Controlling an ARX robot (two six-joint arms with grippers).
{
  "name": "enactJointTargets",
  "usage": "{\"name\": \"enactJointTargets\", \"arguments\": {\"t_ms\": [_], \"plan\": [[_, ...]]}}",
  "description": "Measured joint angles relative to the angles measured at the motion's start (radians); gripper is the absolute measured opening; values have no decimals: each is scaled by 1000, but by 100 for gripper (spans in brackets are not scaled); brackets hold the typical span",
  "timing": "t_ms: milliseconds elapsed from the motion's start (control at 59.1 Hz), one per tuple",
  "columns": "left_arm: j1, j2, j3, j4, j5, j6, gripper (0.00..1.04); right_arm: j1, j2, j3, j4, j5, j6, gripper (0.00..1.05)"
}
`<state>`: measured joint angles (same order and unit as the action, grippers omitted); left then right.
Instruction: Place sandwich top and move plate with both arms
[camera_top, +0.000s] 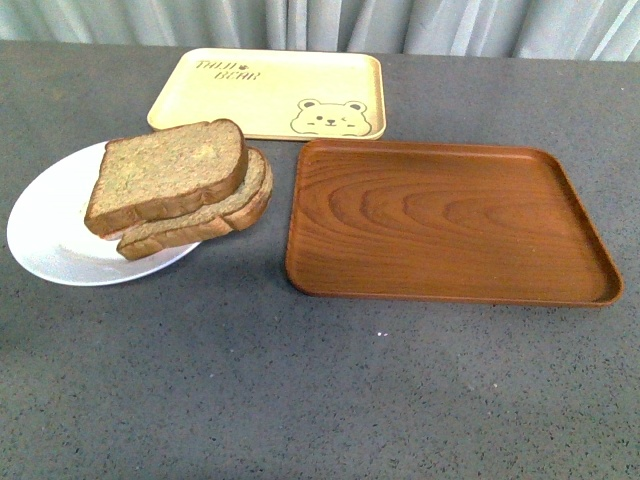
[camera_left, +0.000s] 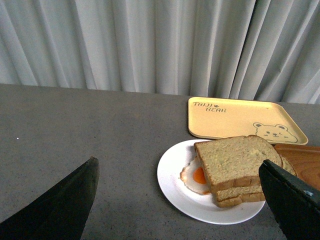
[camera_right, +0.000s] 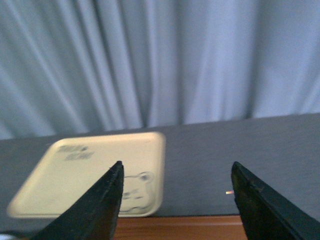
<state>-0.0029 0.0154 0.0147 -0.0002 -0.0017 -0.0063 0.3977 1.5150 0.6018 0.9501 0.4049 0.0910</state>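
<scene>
Sandwich top (camera_top: 170, 172) lies on the stack on the plate (camera_top: 45, 240), over a round-ended slice (camera_top: 215, 215), with a fried egg (camera_left: 194, 176) poking out at one side; the stack overhangs the plate's rim toward the wood tray (camera_top: 445, 225). Plate sits on the grey table (camera_top: 300, 390), just left of the wood tray and in front of the yellow tray (camera_top: 250, 95). Left gripper (camera_left: 177, 164) and right gripper (camera_right: 176, 163) are both spread wide and gripping nothing; left faces the plate, right faces the yellow tray.
</scene>
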Motion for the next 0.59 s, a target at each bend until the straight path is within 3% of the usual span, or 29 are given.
{"name": "enactJointTargets", "arguments": {"t_ms": [288, 593], "plan": [[0, 0, 0, 0, 2, 0, 96, -125, -217, -291, 18, -146, -79, 1], [0, 0, 0, 0, 2, 0, 96, -234, -446, -452, -47, -247, -85, 2]]}}
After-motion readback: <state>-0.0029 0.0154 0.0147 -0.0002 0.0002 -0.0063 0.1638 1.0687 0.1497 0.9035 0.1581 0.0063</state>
